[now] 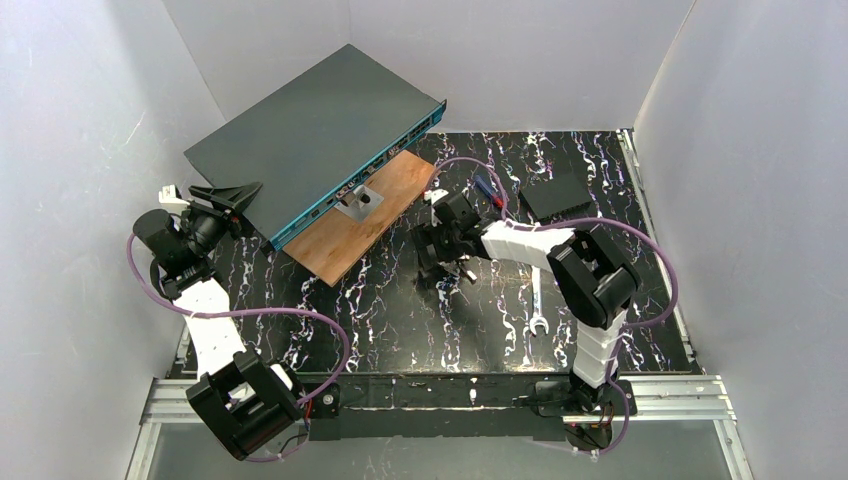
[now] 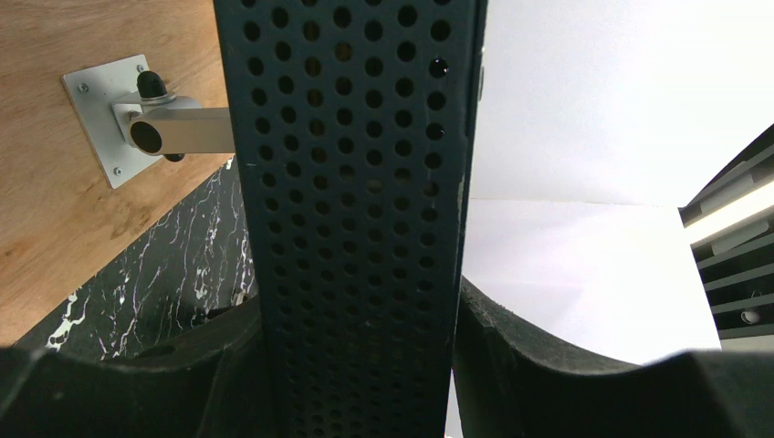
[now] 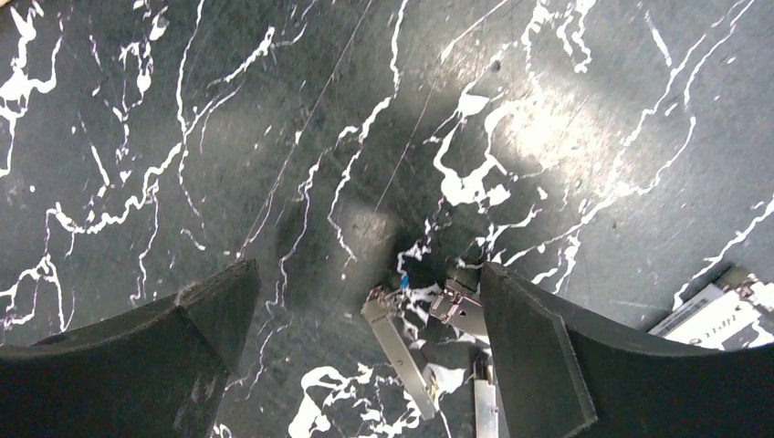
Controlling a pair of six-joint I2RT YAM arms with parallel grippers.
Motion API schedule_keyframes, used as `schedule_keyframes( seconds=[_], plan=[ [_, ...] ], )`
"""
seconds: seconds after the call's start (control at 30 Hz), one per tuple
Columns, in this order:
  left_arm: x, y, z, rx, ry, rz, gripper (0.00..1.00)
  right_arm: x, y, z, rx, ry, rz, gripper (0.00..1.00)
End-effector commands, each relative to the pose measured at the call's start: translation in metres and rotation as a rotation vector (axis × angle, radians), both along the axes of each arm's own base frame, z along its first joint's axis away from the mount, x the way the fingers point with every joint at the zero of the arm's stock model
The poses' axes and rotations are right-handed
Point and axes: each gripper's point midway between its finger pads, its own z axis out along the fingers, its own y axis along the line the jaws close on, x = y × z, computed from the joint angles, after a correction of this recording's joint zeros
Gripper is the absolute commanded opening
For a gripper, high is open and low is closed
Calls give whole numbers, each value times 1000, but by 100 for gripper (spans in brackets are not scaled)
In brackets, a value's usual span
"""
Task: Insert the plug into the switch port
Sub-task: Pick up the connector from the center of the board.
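The left gripper [image 2: 360, 365] is clamping the perforated side of the switch [image 2: 356, 182], which is standing between its jaws. The right gripper [image 3: 365, 301] is hanging wide open and empty over the table [image 3: 183, 137], with the small silver plug [image 3: 399, 349] lying loose between its fingers, close to one. Grasping and inserting are, by my judgement, both yet to come

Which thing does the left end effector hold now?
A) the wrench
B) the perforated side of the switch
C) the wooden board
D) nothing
B: in the left wrist view, the perforated side of the switch stands pinched inside the left end effector, touching it on both sides.
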Motion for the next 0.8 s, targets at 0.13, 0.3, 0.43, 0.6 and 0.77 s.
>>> schedule_keyframes(
  seconds=[0.13, 0.3, 0.43, 0.6, 0.77],
  plan=[
    [-10, -14, -10, 26, -5, -88, 0, -27, -7, 11, 6, 41, 85, 99],
    [-10, -14, -10, 25, -4, -87, 0, -41, -15, 7, -20, 71, 117, 99],
    [-10, -14, -10, 25, -4, -87, 0, -53, -26, 4, -47, 87, 123, 99],
    [-10, -14, -10, 25, -4, -86, 0, -64, -39, 6, -63, 93, 119, 99],
    [-10, -14, -11, 24, -2, -85, 0, -75, -53, 5, -84, 106, 109, 99]
  ],
)
